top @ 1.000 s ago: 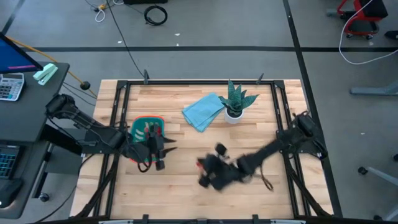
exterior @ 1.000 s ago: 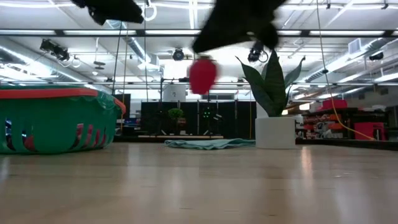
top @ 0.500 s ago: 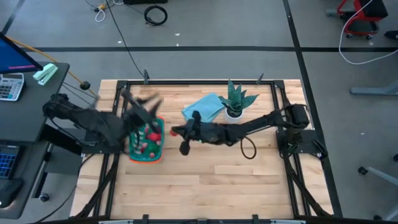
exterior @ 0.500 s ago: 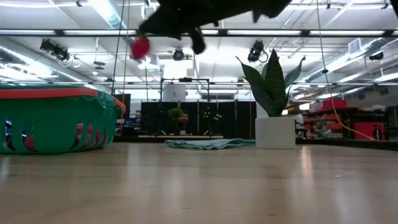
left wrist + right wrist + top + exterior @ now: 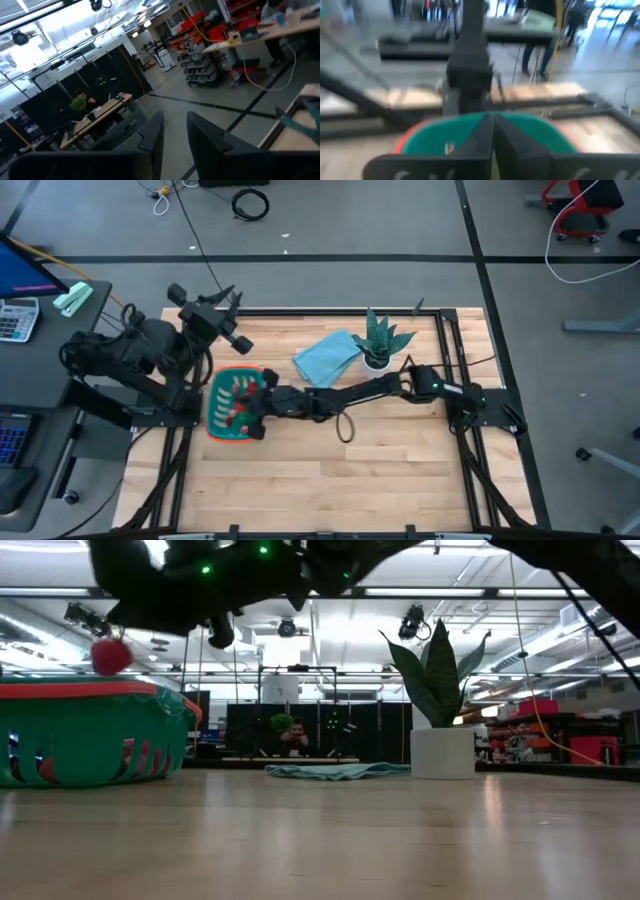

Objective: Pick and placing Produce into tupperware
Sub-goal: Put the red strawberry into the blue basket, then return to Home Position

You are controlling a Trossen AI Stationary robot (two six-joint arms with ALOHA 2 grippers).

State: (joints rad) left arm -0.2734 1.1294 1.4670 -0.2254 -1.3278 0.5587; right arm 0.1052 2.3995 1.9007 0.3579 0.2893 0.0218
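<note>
Right end effector [image 5: 252, 406] reached tupperware [image 5: 216, 423]

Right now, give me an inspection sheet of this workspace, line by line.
Surface: wooden table, bare at the front.
Job's things: tupperware at left, red pieces inside; red toy fruit above its rim.
Clutter: blue cloth, potted plant.
Grippers: right gripper over the tupperware; left gripper raised off the table's back left corner, open.
Cables: loop under right arm.
Surroundings: person seated behind.
</note>
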